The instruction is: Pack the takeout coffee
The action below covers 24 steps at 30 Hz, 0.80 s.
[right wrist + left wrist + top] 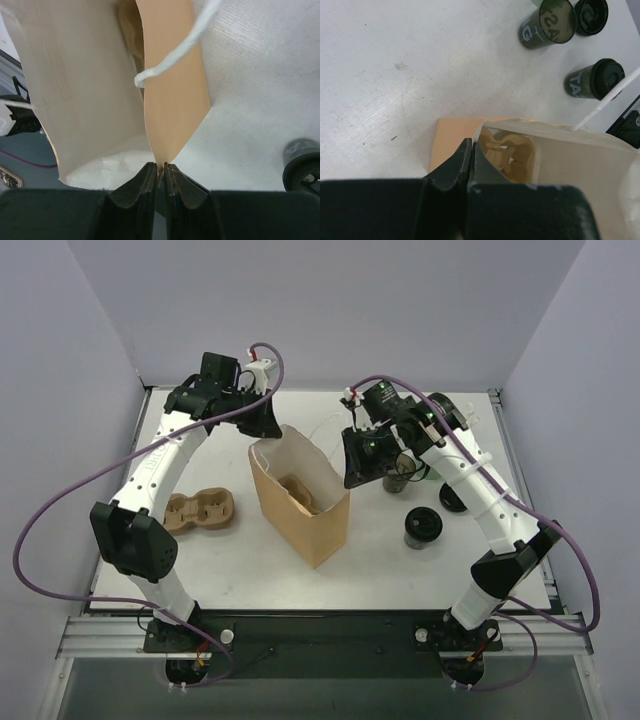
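Starting near the left edge of the tabletop [380, 570], a moulded-pulp tray [200, 510] lies flat, out of the arms' way. Just to its right, the left pincer [469, 167] is clamped on the far-left rim of the tan paper bag [300, 510], which stands upright in the middle of the tabletop. A second pulp tray [512, 150] sits at the bottom of the bag (its cup wells look unfilled from the left wrist view). On the bag's right side, the right pincer [161, 175] is starting to open at the rim's edge, close under a white cord handle [175, 50].

The two grips look meant to pull opposite sides apart, so the mouth stays wide and the thin paper does not fold in when something is lowered through it.

Further right, the takeout coffee [422, 528] stands upright on the tabletop with its black lid on. It is between the bag and the right edge, apart from the bag and not held by either arm. An olive cup [547, 25] stands beyond it towards the far right corner. Packing has probably not begun, and one pincer would have to let go of the bag to fetch the coffee.
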Each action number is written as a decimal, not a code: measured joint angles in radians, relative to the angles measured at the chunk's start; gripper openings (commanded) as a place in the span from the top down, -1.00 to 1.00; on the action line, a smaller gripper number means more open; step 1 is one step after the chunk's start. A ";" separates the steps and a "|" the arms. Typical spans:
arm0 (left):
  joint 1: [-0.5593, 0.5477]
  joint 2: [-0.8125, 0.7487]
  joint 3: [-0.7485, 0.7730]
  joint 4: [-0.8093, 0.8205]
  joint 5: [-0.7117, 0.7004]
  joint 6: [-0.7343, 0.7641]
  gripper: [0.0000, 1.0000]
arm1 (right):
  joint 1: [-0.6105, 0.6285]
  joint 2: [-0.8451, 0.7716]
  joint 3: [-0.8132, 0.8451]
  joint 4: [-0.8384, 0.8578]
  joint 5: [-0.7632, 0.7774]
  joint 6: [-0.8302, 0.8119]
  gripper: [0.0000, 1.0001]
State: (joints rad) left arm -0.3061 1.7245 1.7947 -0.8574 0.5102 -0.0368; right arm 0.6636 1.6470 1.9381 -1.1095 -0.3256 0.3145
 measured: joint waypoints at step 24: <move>-0.020 -0.516 -0.564 0.305 -0.193 -0.563 1.00 | -0.222 -0.145 0.106 0.013 0.135 0.147 -0.57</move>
State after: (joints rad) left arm -0.3264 1.2087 1.2308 -0.5526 0.3176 -0.5995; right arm 0.4419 1.5017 2.0441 -1.0966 -0.1909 0.4614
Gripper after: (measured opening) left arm 0.023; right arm 0.765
